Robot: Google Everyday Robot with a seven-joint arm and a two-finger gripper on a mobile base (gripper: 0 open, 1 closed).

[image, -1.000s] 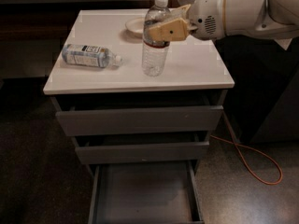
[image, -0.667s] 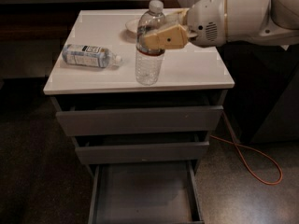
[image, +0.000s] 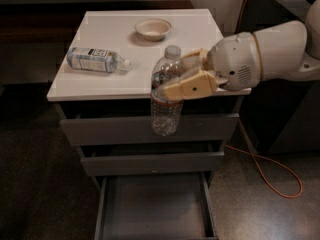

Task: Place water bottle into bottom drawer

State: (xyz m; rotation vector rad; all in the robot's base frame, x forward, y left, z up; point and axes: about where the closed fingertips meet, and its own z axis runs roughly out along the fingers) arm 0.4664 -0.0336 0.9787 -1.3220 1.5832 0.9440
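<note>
The water bottle [image: 165, 94] is a slim clear ribbed bottle with a white cap. It hangs upright in the air in front of the cabinet's front edge. My gripper [image: 176, 82] comes in from the right and is shut on the bottle's upper half, its tan fingers [image: 192, 85] on either side. The bottom drawer [image: 155, 204] is pulled open below, a shallow grey tray with nothing in it. The bottle is above and a little behind the open drawer.
A second bottle with a wide white-and-blue label [image: 97, 59] lies on its side on the white cabinet top [image: 100, 81]. A small white bowl [image: 153, 28] stands at the back. The two upper drawers [image: 150, 131] are partly open. An orange cable [image: 272, 171] runs on the floor at right.
My gripper has carried the water bottle off the cabinet top, forward and down past the front edge. The bottle now hangs in front of the top drawer.
</note>
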